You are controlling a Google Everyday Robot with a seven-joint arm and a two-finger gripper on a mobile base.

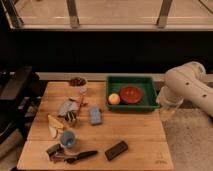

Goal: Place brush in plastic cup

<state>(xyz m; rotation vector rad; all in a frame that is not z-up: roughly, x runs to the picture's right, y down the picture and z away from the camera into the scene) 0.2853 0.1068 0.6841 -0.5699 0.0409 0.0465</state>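
The slim black-handled brush (pixel 76 156) lies near the front edge of the wooden table (pixel 140 135), just beside the small blue-grey plastic cup (pixel 68 139). Our end effector (pixel 167 111) hangs at the right side, well apart; we cannot tell if it is open or closed. We should grasp the handle crosswise.

On the wooden table (pixel 135 131) we see a green tray (pixel 129 77) at one o'clock holding a red bowl (pixel 131 93) and a fruit (pixel 114 99); a black block (pixel 116 150) lies at five.

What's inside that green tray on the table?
A red bowl and a round yellow-orange fruit sit in the green tray. The tray floor beneath them is bare. The gripper hangs just right of the tray.
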